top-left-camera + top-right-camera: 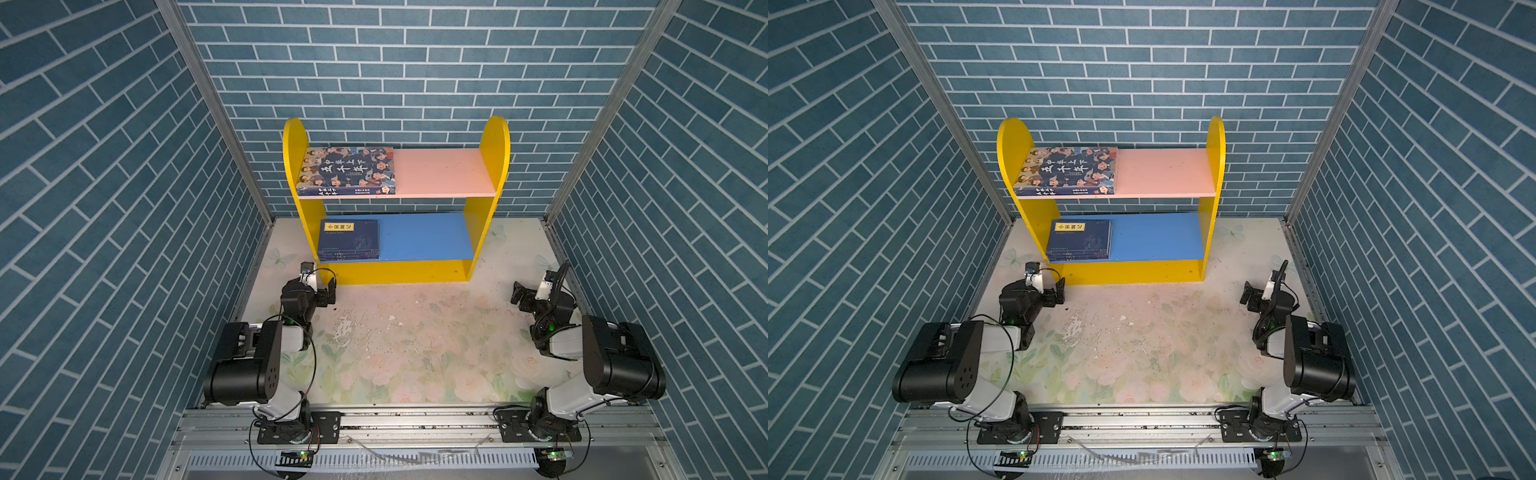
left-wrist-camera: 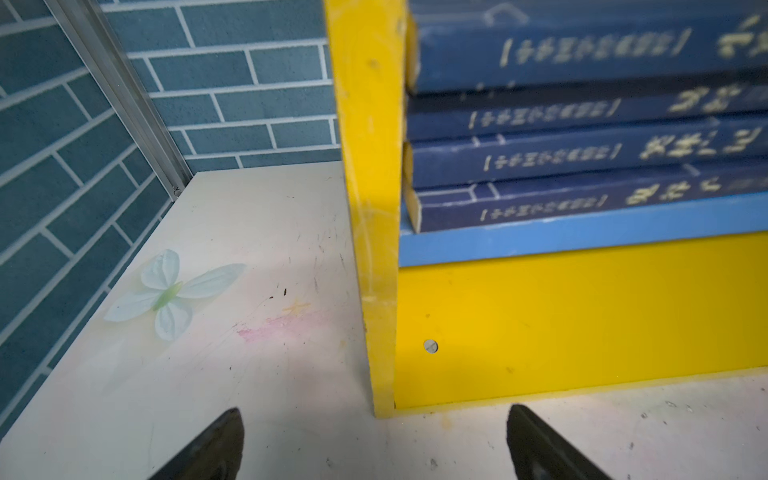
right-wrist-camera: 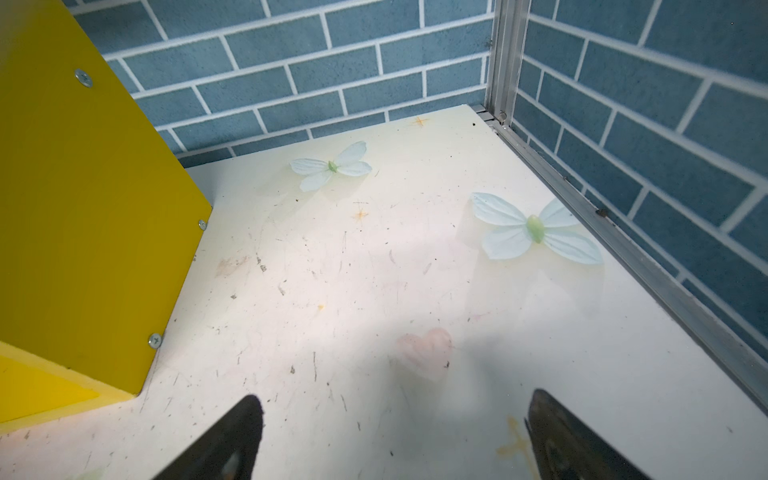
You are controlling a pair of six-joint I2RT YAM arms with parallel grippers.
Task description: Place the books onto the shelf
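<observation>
Left wrist view: four thin navy books (image 2: 582, 153) with yellow spine lettering lie flat in a stack on the blue lower board (image 2: 582, 237) of the small yellow two-tier shelf (image 2: 582, 324). The stack is pushed up against the yellow side panel (image 2: 365, 166). The empty left gripper (image 2: 374, 415) has its jaws spread wide, low over the pale floral table (image 2: 208, 374), just in front of the shelf's left front corner. The stack sits ahead of and above the fingers; its spines run crosswise, parallel to the shelf front.

In both top views the thick dark-blue book (image 1: 347, 170) with cartoon faces and a white title lies flat on the left half of the pink upper board (image 1: 440, 172), spine facing the arms. The right gripper (image 3: 397, 399) is spread wide too and holds nothing. It sits off the shelf's right end, well apart from both piles, so the left arm is the nearer one.

No book shows on the table. Judgement: the task looks finished, with nothing left to reach for. Any next move is likely just drawing the arms clear of the shelf front.
</observation>
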